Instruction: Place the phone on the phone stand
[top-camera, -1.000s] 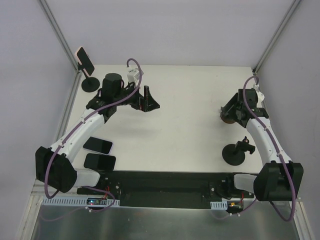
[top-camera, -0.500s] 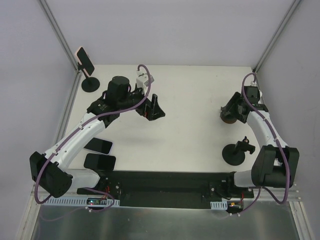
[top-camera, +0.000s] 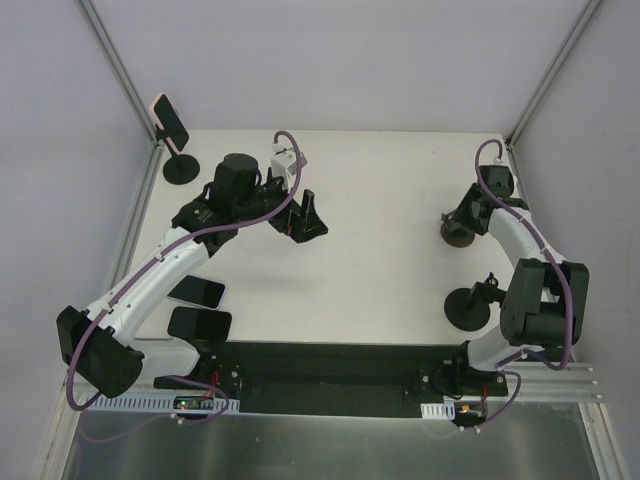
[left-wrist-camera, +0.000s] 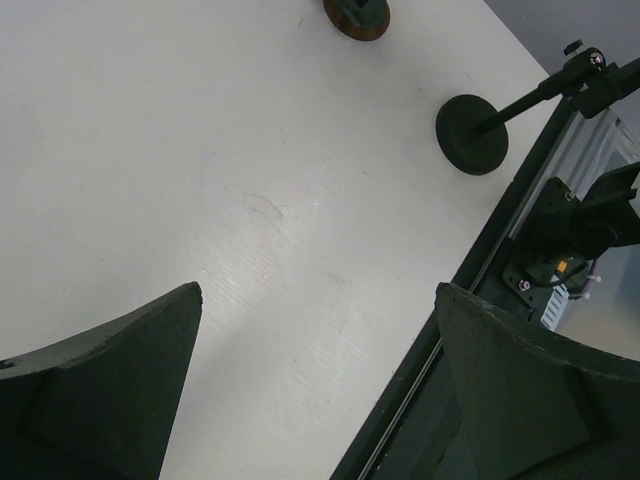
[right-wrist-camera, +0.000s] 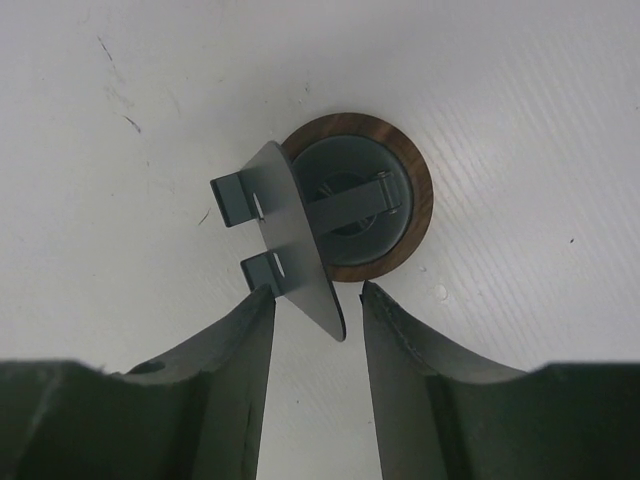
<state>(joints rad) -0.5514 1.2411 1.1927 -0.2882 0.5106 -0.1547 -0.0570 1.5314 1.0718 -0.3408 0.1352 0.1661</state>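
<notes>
Right wrist: half-open hand (right-wrist-camera: 315, 290) straddles stand (right-wrist-camera: 295, 240).

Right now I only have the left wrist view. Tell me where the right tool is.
Observer: The right tool is at the wood-rimmed stand, its fingers on either side of the lower corner of the grey plate, with a gap showing on one side.
Operator: Now locate the phones for me.
Observer: Two lie flat near the near-left edge of the table: the farther phone and the nearer phone.
Operator: Check the far-left corner.
Observer: A third phone sits on a black stand there.
</notes>
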